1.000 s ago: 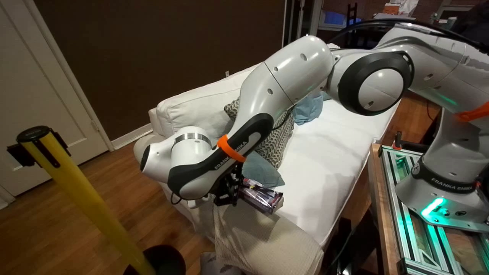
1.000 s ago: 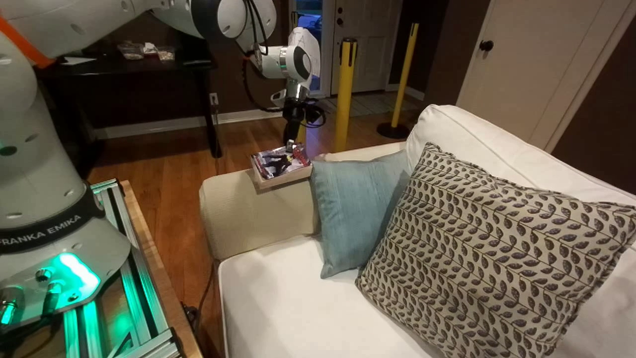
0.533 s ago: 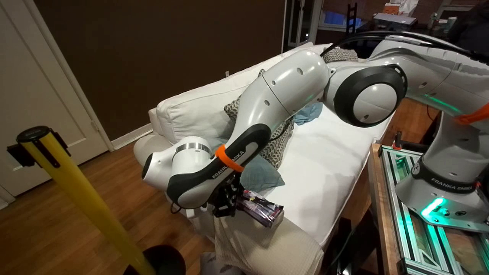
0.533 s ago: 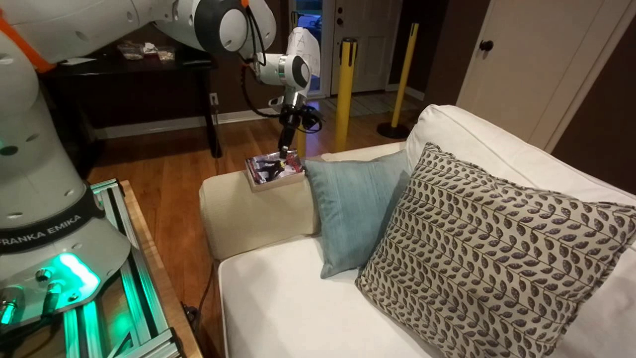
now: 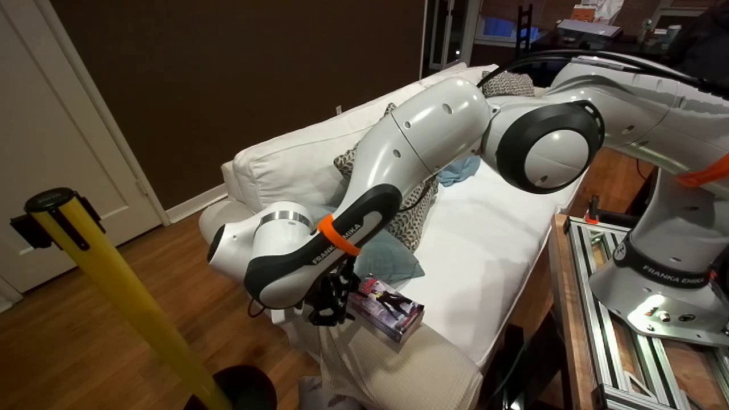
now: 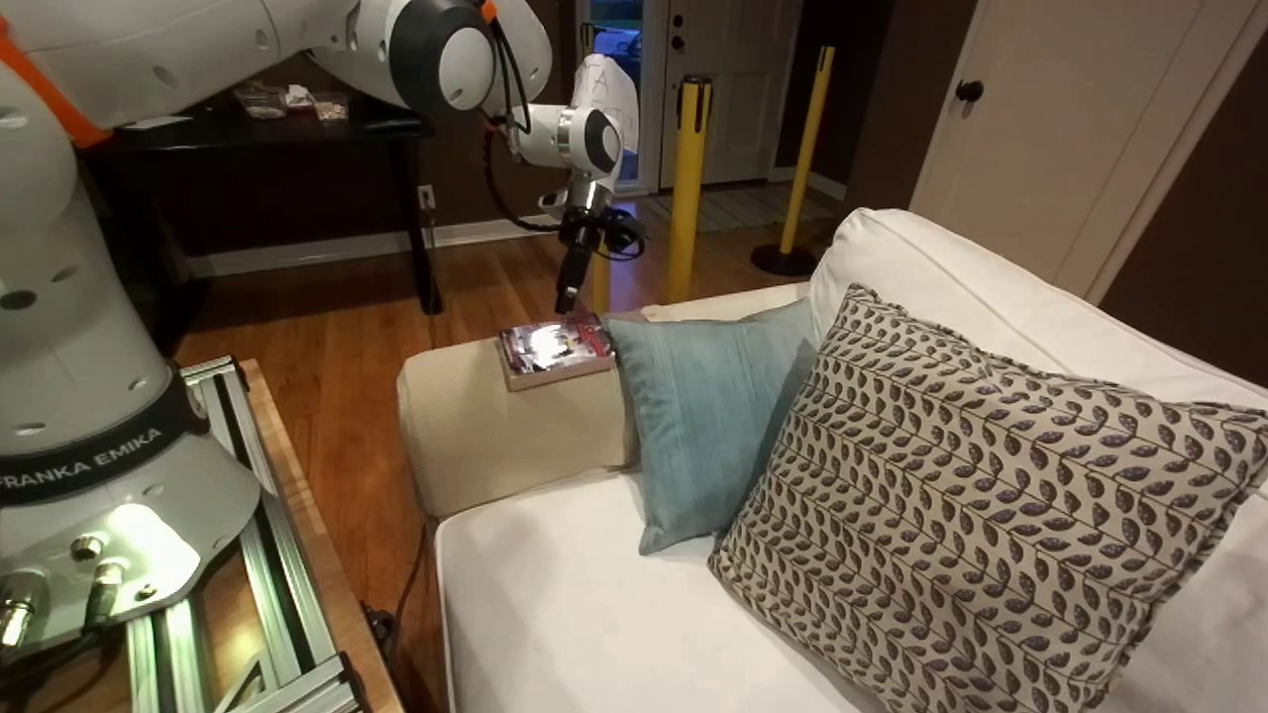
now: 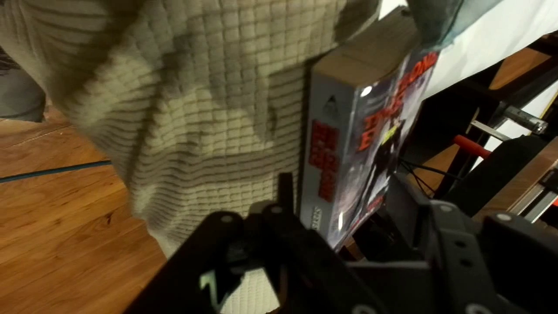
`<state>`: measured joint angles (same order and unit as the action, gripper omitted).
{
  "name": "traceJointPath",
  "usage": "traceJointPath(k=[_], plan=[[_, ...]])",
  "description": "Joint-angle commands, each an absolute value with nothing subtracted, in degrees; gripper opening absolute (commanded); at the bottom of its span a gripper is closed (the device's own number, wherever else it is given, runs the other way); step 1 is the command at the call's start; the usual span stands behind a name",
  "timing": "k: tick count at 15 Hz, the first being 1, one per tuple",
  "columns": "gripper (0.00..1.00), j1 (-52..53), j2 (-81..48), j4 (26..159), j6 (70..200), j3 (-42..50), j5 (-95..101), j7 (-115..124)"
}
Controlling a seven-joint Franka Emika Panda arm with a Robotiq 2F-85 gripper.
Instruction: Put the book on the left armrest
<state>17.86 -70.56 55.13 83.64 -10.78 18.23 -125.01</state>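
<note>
The book [image 6: 555, 354] lies flat on top of the cream-white left armrest [image 6: 510, 431], close to the blue pillow. Its glossy cover with a dark figure and red lettering faces up in an exterior view [image 5: 390, 307]. My gripper [image 6: 567, 300] is just above the book's rear edge in that exterior view. In the wrist view the gripper's two fingers [image 7: 346, 196] stand apart, and the book [image 7: 370, 135] with its grey spine shows beyond and between them. The book rests on the armrest's waffle-textured fabric [image 7: 218, 113]. I see no grip on it.
A blue pillow [image 6: 713, 416] and a patterned grey cushion [image 6: 991, 495] lean on the sofa beside the armrest. A yellow post [image 5: 125, 296] stands on the floor near the arm. The robot's wooden table [image 5: 564, 319] is beside the sofa.
The gripper lowered the book from a tilted, held pose onto the armrest, then opened. The book dropped slightly and now lies flat, apart from the fingers. The base light turned from green to white.
</note>
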Motion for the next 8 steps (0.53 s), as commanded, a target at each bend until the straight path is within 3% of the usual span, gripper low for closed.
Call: traceJointPath(k=[1,3,8], plan=[[0.9,18.2,-72.3,52.6,84.8,-11.3,17.7,-125.1],[1.0,18.3,-72.6,52.1,85.1,-11.6,17.9,-125.5],[1.0,18.4,-73.1,51.6,84.6,-12.2,18.0,-126.1]])
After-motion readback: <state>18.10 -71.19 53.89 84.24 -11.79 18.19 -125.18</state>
